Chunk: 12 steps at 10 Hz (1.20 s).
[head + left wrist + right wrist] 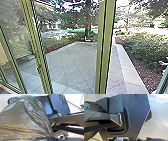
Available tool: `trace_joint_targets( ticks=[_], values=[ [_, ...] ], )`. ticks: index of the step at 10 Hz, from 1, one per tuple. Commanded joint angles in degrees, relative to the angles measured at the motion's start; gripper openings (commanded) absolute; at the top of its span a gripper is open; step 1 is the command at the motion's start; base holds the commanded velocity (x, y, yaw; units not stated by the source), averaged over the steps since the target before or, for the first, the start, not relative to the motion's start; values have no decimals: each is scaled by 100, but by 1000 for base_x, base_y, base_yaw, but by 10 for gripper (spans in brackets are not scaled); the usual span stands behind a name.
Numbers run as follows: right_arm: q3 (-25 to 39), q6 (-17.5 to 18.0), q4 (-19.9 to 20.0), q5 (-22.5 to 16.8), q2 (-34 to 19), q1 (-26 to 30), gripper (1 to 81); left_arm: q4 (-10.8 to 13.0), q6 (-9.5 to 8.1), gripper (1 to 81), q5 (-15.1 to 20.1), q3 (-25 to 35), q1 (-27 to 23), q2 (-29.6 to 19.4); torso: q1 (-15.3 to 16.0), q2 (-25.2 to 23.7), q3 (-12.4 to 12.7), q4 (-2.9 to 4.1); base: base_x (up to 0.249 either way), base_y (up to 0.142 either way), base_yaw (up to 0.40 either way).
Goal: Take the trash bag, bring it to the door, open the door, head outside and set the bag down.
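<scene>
From up here I look out through green door frames, their uprights leaning a little in my head view. The thick central one cuts my sight of the paving in two: a broad stretch to its left, a narrower strip to its right. I can't tell which of the gaps between the uprights have glass in them. Another slanted green upright stands nearer my left side, with a low rail along its foot.

Outside, the paving runs off toward a tree trunk. On the right it ends at a pale border; past that lie a brown planting bed and leafy shrubs. In my right wrist view I see grey ground beside my base.

The trash bag is big and close in my left wrist view, crinkled and shiny, grey with brownish patches, in front of part of my own dark plate. I can't make out what is in it. Nor can I tell whether the fingers on either side are wide, narrow or holding anything.
</scene>
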Motion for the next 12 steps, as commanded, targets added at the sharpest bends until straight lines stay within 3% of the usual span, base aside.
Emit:
trace_joint_targets(
  ticks=[1, 6, 12],
  values=[
    [13, -8, -11, -260, -13, 265, 811, 71, 54, 10, 320, 21, -271, 15, 0, 0, 0, 0, 0, 0, 0],
    [13, -8, -55, -260, 41, 256, 811, 79, 54, 10, 347, 21, -271, 7, 0, 0, 0, 0, 0, 0, -25],
    [13, -8, -55, -260, 93, 247, 811, 88, 62, 10, 364, 21, -271, 24, 0, 0, 0, 0, 0, 0, -235]
  ],
)
